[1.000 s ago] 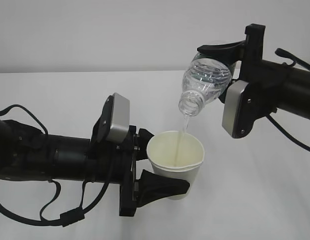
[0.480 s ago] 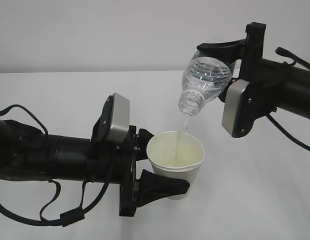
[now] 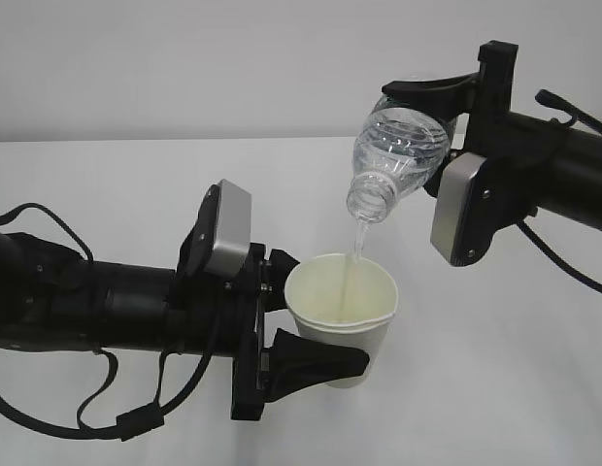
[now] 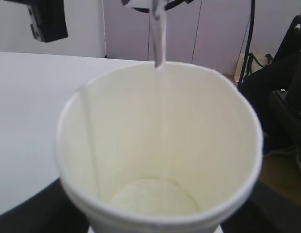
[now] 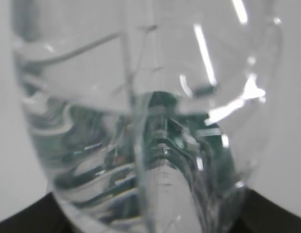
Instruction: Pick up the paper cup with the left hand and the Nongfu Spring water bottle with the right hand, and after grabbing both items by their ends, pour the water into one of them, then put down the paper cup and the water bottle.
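left pincer [image 3: 316, 325] grips the off-white paper cup [image 3: 342, 313]; right pincer [image 3: 447, 126] holds the clear ribbed bottle [image 3: 393, 160] at one o'clock. keep the thin water stream [image 3: 354, 254] centred; tilt gently.

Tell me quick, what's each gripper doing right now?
Left gripper: closed on the paper cup.
Right gripper: closed on the tilted water bottle, pouring water.

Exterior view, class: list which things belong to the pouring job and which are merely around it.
Belonging to the job:
paper cup
water bottle
water
left pincer
right pincer

Merely around:
white table
grey wall
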